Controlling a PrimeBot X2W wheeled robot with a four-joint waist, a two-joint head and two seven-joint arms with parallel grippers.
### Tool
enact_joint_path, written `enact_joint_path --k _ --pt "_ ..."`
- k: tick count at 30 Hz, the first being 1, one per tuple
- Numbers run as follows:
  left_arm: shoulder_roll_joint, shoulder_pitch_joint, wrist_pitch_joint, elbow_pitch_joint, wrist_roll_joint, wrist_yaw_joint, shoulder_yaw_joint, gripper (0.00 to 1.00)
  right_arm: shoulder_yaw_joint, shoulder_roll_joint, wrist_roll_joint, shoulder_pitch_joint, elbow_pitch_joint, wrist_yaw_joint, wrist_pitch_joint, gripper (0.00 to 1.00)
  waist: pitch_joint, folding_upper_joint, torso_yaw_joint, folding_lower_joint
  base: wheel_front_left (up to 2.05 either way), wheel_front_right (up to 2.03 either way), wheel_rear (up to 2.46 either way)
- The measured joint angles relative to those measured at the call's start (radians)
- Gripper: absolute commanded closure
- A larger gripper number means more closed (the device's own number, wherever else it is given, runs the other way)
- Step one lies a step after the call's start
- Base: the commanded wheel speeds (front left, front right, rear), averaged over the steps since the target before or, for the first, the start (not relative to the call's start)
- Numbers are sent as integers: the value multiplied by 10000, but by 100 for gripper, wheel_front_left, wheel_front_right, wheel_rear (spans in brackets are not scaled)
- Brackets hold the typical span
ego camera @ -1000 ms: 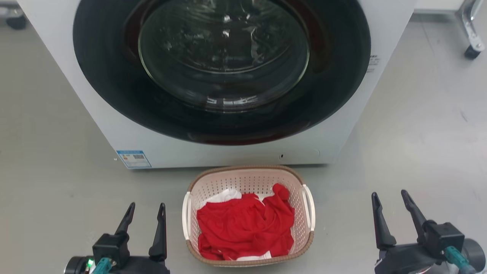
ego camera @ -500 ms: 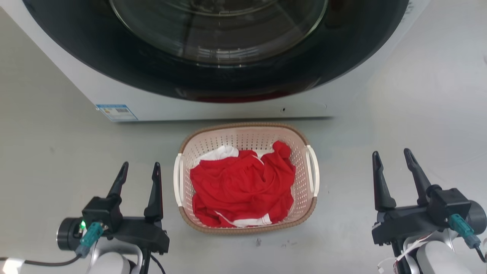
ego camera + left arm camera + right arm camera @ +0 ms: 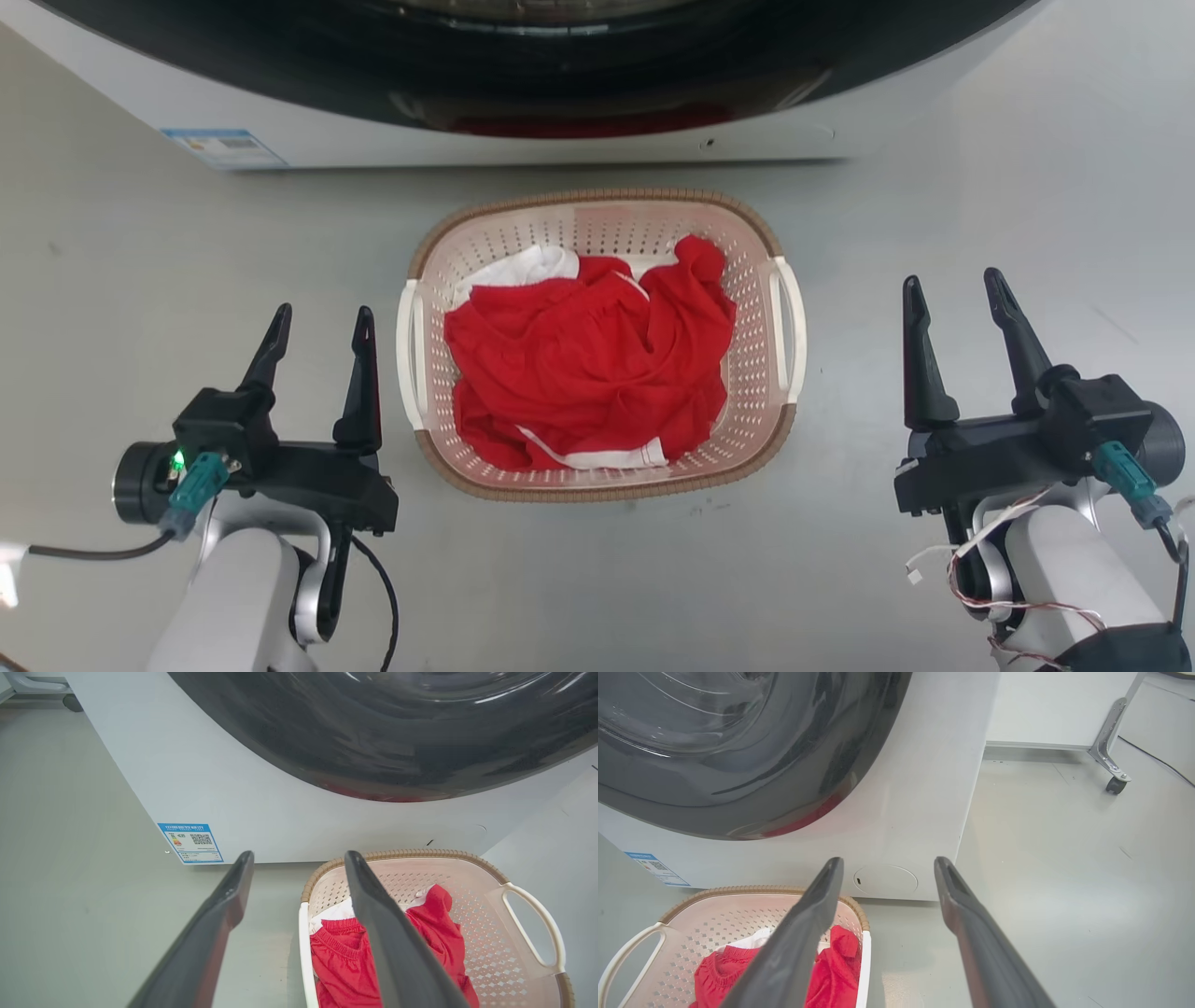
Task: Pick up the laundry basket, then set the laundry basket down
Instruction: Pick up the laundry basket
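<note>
The laundry basket rests on the grey floor in front of the washing machine, pale pink and perforated with a brown rim and white side handles. Red clothing with some white cloth lies inside. My left gripper hangs open just left of the basket's left handle, apart from it. My right gripper is open to the right of the right handle, with a wider gap. The left wrist view shows the basket past its open fingers; in the right wrist view the basket sits lower left.
The white washing machine with a dark round door stands right behind the basket. A blue label marks its lower left front. In the right wrist view a white unit on a metal caster leg stands at the far right, with open floor before it.
The head camera has tilted down, so the basket and machine sit higher in the picture. Both grippers stay open at the basket's sides, now level with it.
</note>
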Motion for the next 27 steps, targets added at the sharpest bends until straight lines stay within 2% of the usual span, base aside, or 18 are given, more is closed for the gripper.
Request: enact_joint_path --k 4,11,22,27 --pt "-36 -301 4 520 -12 -100 -46 0 44 90 0 -277 395 0 0 0 459 0 -4 0 0 0 0" --pt "-82 -734 314 1507 -98 -520 -157 0 205 295 10 -794 1271 23 54 0 925 0 6 -1 0 0 0" --pt "-242 -1582 963 2888 -341 -1139 -389 0 569 591 12 -1808 2796 343 462 0 1155 -1 -1 -3 0 0 0" --pt "-424 -1991 1254 3499 -477 -1227 -445 0 642 688 13 -2336 3532 462 660 0 1260 -1 -8 -2 0 0 0"
